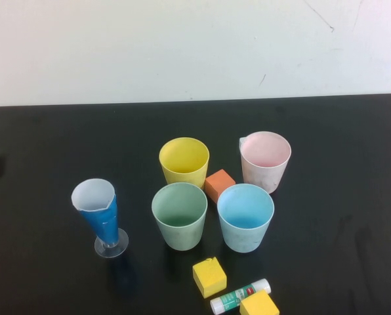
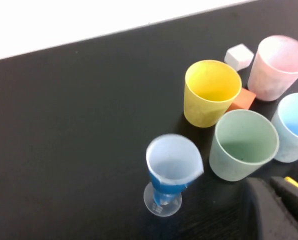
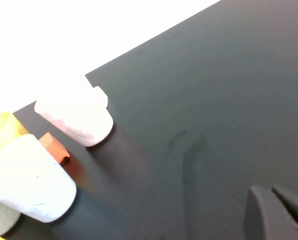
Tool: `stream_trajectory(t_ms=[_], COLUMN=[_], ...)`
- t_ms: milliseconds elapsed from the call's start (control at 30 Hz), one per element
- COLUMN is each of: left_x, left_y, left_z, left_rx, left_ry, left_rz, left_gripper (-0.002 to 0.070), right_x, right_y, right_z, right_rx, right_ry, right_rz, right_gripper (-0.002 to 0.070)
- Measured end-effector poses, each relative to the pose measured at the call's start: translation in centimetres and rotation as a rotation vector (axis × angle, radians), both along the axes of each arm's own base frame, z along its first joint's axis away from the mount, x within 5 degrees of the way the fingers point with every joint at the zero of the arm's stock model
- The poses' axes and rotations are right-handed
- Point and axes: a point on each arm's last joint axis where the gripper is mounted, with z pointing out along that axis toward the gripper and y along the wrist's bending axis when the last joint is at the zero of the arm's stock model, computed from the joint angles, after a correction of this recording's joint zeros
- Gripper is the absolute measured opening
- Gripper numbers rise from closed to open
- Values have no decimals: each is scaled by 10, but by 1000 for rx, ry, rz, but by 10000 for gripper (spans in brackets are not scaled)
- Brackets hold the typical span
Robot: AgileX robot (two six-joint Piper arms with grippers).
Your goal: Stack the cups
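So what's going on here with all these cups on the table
Nothing is being handled yet. Four tumblers stand upright and apart on the black table: yellow cup, pink cup, green cup, blue cup, none stacked. An orange block sits among them. The left gripper hangs shut away from the green cup, and the right gripper hangs shut over bare table, away from the pink cup. Both hold nothing.

Yellow cup point(image 1: 184, 161), green cup point(image 1: 179, 215), pink cup point(image 1: 265, 160), light-blue cup point(image 1: 245, 217), black table point(image 1: 44, 151).
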Motion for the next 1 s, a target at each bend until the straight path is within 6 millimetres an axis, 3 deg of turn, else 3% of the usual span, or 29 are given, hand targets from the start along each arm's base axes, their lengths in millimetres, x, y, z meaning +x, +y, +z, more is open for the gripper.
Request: stream_trajectory(t_ms=[200, 400, 567, 667, 833, 1000], left_x=[58, 107, 136, 155, 187, 209], left_y=[-25, -64, -101, -118, -137, -148], left_z=[5, -16, -32, -44, -69, -103], left_rx=[106, 236, 309, 340, 344, 373], left_ry=[131, 334, 432, 479, 555, 637], left_rz=[-128, -197, -277, -297, -277, -270], left_gripper=[-3, -3, 13, 106, 368, 463], right_x=[0, 0, 0, 0, 0, 0], right_y=[0, 0, 0, 0, 0, 0], right_z=[0, 0, 0, 0, 0, 0], right_rx=[0, -6, -12, -12, -13, -23], right_ry=[5, 4, 3, 3, 3, 1], right_rz=[2, 4, 6, 6, 6, 9], right_gripper=[-3, -3, -3, -3, -3, -3])
